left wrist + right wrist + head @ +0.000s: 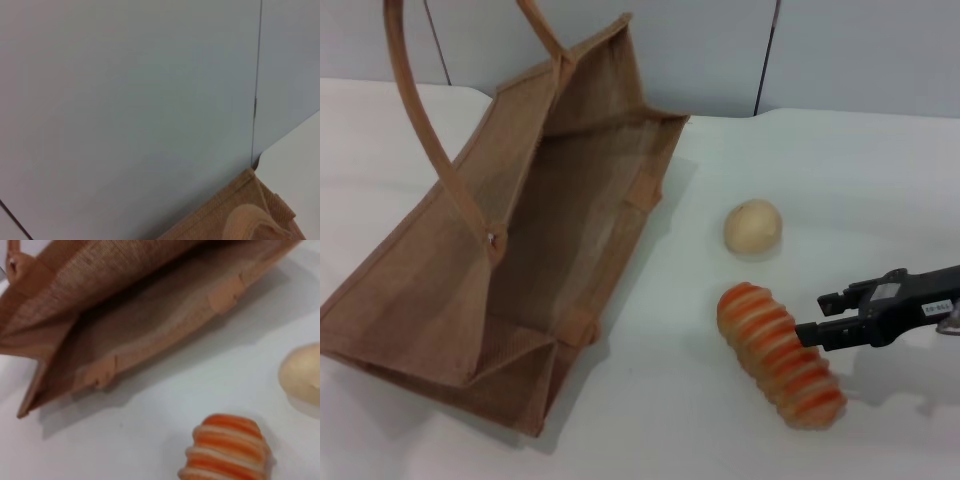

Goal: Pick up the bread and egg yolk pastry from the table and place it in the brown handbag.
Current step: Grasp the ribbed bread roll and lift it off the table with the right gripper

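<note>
The bread [780, 355], a ridged loaf with orange and cream stripes, lies on the white table at the front right. The egg yolk pastry [753, 226], a pale round ball, rests a little behind it. Left of both, the brown handbag [520, 250] lies tilted on its side with its mouth open toward them. My right gripper [820, 317] reaches in from the right, open, its fingertips right at the loaf's right flank with nothing between them. The right wrist view shows the bread [227, 450], the pastry [302, 372] and the handbag [150, 315]. My left gripper is out of view.
The bag's long looped handles [420, 110] arch up at the back left. A grey panelled wall [840, 50] runs behind the white table [880, 170]. The left wrist view holds only that wall [125, 100], a corner of the bag [220, 217] and part of the table.
</note>
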`<state>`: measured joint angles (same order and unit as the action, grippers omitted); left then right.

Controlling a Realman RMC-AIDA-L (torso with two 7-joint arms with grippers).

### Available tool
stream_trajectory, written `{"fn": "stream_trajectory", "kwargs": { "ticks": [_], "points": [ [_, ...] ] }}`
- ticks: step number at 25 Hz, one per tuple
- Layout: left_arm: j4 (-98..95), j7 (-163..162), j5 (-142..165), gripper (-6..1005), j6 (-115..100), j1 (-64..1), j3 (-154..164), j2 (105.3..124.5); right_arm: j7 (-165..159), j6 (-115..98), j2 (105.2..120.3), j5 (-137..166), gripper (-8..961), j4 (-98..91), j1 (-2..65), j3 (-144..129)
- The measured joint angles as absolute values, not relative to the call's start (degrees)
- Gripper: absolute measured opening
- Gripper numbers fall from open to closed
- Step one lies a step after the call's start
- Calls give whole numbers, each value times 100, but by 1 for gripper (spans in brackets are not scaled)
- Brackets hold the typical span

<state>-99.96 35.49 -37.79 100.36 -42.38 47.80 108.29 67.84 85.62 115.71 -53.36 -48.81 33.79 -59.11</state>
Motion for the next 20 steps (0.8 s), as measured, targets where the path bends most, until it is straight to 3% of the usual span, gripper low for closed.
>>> {"fn": "stream_trajectory", "kwargs": {
  "ticks": [20],
  "points": [
    [-9993,3521,-3432,120,10041,-4350,5002,10829,5895,9157,11617,-4789,685,-4910,3883,-6264]
  ]
}}
